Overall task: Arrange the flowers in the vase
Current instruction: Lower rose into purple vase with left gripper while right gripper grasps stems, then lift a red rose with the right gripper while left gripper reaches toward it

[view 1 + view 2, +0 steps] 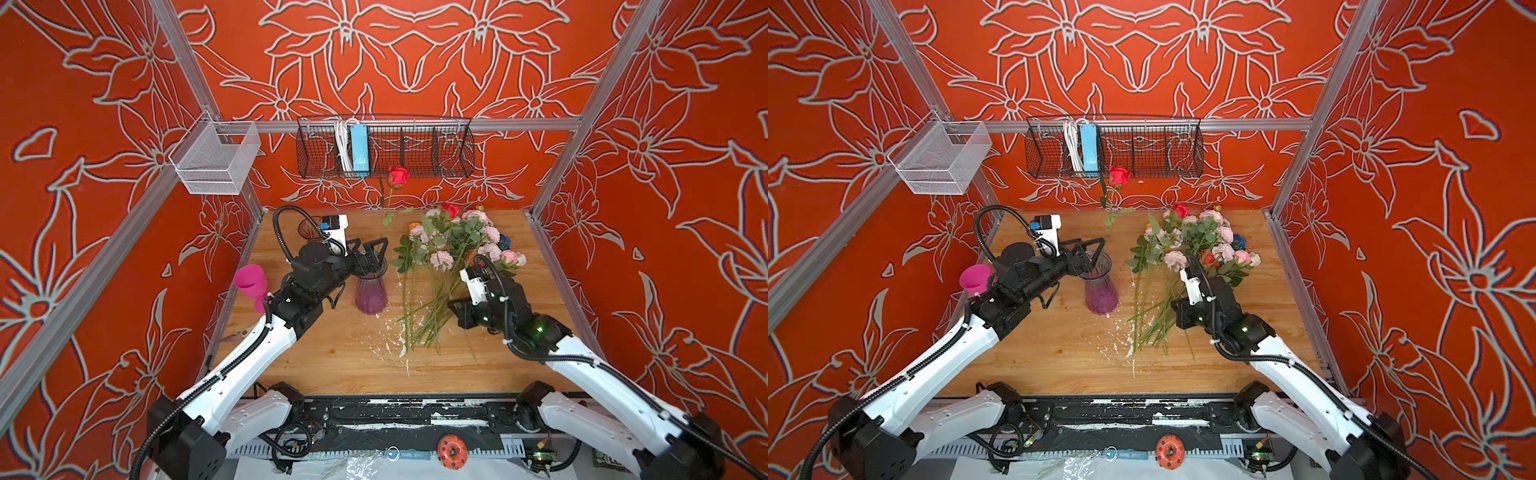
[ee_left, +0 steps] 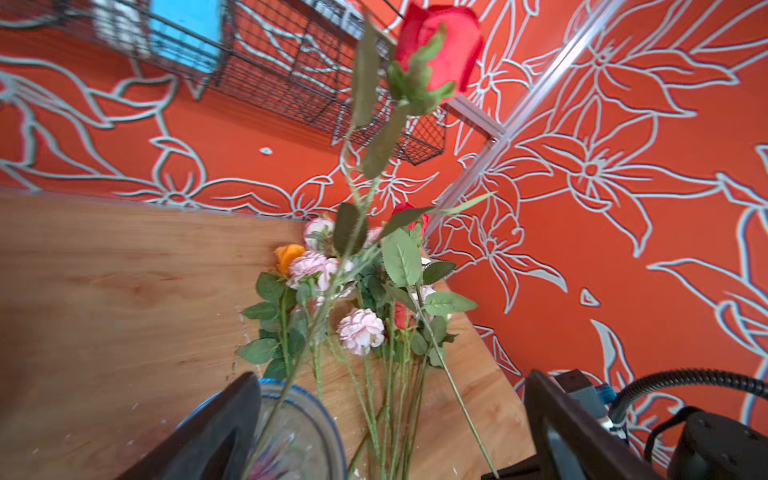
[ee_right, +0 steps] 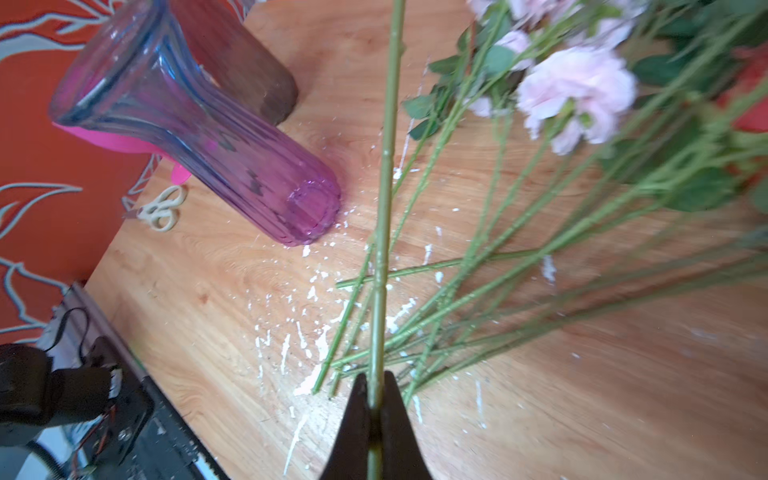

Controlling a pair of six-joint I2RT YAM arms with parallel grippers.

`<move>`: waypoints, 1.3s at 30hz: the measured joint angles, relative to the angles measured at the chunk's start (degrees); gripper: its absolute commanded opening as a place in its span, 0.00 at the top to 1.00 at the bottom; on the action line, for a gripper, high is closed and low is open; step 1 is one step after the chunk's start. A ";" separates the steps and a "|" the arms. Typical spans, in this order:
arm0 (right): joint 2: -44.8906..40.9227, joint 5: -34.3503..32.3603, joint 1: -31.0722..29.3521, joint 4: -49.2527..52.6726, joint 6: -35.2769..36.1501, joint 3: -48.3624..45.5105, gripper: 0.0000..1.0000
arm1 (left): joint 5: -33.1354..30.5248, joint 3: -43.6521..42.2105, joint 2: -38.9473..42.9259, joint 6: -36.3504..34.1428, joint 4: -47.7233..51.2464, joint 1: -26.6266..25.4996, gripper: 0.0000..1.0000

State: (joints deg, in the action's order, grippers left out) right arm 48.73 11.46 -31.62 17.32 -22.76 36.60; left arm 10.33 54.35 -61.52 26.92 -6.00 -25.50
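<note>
A ribbed purple glass vase [image 1: 371,291] [image 1: 1100,293] [image 3: 195,124] stands left of centre on the wooden table. A red rose [image 1: 398,176] [image 1: 1119,176] [image 2: 440,45] leans up from it, its stem passing inside the rim [image 2: 307,415]. My left gripper [image 1: 374,257] [image 1: 1090,257] [image 2: 392,374] is open, with one finger over the vase's mouth. The flowers [image 1: 453,245] [image 1: 1200,245] [image 2: 357,328] [image 3: 577,87], mostly pale pink, lie in a heap to the right. My right gripper [image 1: 455,309] [image 1: 1177,309] [image 3: 376,382] is shut on one green stem [image 3: 386,166] lifted above the heap; its bloom is out of that view.
A brown vase [image 1: 309,228] stands behind the left arm and a pink cup [image 1: 249,280] at the table's left edge. Scissors [image 3: 160,210] lie near that edge. A black wire basket [image 1: 384,149] and a white mesh basket [image 1: 216,160] hang on the frame rails. White flecks dot the table [image 1: 332,353].
</note>
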 measured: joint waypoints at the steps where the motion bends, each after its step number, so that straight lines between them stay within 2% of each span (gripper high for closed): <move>1: -1.27 -0.76 0.00 -0.04 -0.02 -0.09 1.00 | 1.16 1.55 -0.68 -0.74 0.96 0.02 0.02; 5: -2.91 -3.80 0.00 -2.95 -0.13 1.31 1.00 | 4.70 10.21 -3.52 -3.37 4.59 0.07 0.02; 7: -1.64 -5.44 0.00 -4.81 -0.13 3.41 1.00 | 5.60 11.85 -3.45 -3.41 4.61 0.07 0.00; 13: 1.92 -6.05 -0.28 -15.10 1.11 4.37 1.00 | 7.82 14.88 -5.01 -0.37 7.87 0.07 0.08; 18: -2.23 -6.08 -1.16 -23.82 2.12 -2.16 1.00 | 12.59 14.21 -7.58 1.86 9.60 -0.22 0.14; 22: -4.85 -5.79 -1.49 -29.29 2.14 -6.73 1.00 | 13.00 13.81 -8.85 2.27 10.23 -2.80 0.15; 24: -4.28 -4.96 -1.60 -31.58 1.95 -7.52 1.00 | 12.68 15.19 -10.16 1.55 11.39 -5.68 0.17; 25: -3.93 -4.61 -1.70 -32.26 1.86 -7.63 1.00 | 12.02 16.33 -11.06 0.96 11.78 -7.28 0.22; 29: -3.17 -2.78 -2.91 -34.45 1.68 -7.65 1.00 | 5.99 18.56 -14.45 -1.90 9.94 -14.88 0.26; 32: -4.33 -1.81 -3.50 -34.77 1.62 -7.65 1.00 | 0.96 18.25 -16.76 -2.32 6.88 -18.88 0.37; 37: -7.02 -0.66 -3.76 -34.75 1.22 -7.65 1.00 | -1.95 18.32 -21.20 -1.03 2.23 -19.34 0.44; 39: -7.39 -0.46 -3.76 -34.73 0.94 -7.65 1.00 | -1.60 18.38 -22.80 -0.50 0.37 -19.12 0.51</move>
State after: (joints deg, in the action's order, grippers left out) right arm 41.34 11.00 -35.38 -17.41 -21.82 28.95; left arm 8.73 72.73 -84.31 26.41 -5.63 -44.62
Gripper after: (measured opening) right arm 0.071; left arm 0.547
